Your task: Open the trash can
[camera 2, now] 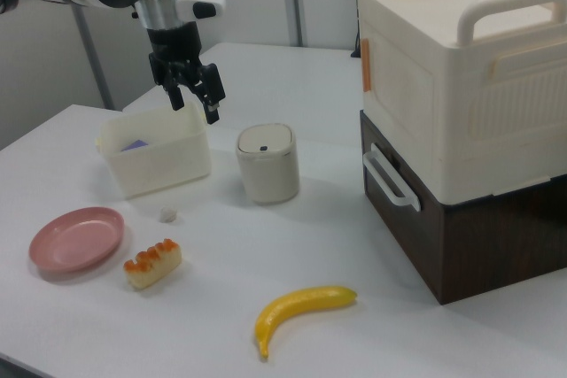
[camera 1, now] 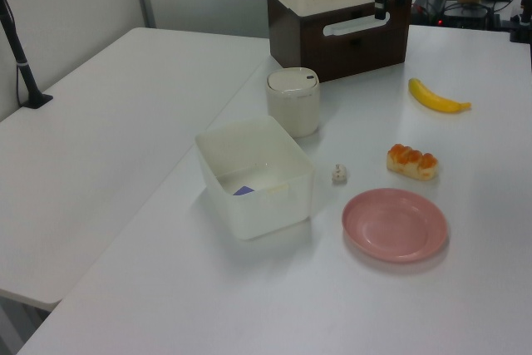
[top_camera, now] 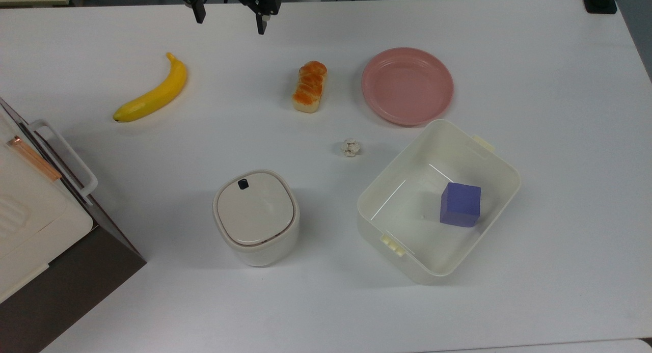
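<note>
The trash can [top_camera: 256, 218] is a small cream-white rounded bin with a flat beige lid, shut, and a black button [top_camera: 243, 184] near the lid's far edge. It also shows in the left view [camera 1: 293, 101] and the right view [camera 2: 267, 163]. My gripper [top_camera: 230, 21] hangs open and empty high over the far side of the table, well away from the bin. In the right view the gripper [camera 2: 194, 104] hovers above and to the left of the bin.
A lidless cream tub [top_camera: 489, 154] holding a blue cube [top_camera: 460, 204] stands at the top view's right of the bin. A pink plate [top_camera: 407, 85], bread [top_camera: 309, 86], banana [top_camera: 153, 90] and small white ball [top_camera: 350, 147] lie beyond. A cream-and-brown box [top_camera: 41, 210] stands at the top view's left.
</note>
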`<state>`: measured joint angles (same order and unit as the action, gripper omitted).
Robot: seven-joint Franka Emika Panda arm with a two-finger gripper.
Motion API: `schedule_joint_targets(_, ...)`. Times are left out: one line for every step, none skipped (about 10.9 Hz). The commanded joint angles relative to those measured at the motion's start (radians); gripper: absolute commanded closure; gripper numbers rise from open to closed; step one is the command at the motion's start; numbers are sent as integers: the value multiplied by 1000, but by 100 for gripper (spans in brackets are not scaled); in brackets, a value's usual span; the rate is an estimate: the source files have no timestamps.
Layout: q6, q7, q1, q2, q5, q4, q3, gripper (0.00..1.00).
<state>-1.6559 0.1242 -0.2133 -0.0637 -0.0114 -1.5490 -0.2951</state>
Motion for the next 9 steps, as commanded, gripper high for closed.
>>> schedule_joint_targets(-18, -47, -2, 42, -13, -54, -1, 0)
schedule_joint_targets(-18, -75, -1, 42, -16, -57, 1, 0)
schedule_joint_targets(-13, -142, 2, 44, -18, -57, -1, 0)
schedule_joint_targets(-15, -150, 5, 44, -22, -51, -9, 0)
schedule_joint_targets(-12, -146, 5, 50, -27, -51, -12, 0)
schedule_joint_targets(-10, -140, 3, 51, -27, -52, -12, 0)
schedule_joint_targets(-11, -138, 3, 50, -27, -51, -10, 0)
schedule_joint_targets(-12, -130, 5, 50, -27, -52, -7, 0)
schedule_joint_targets(-12, -129, 5, 45, -27, -52, -1, 0)
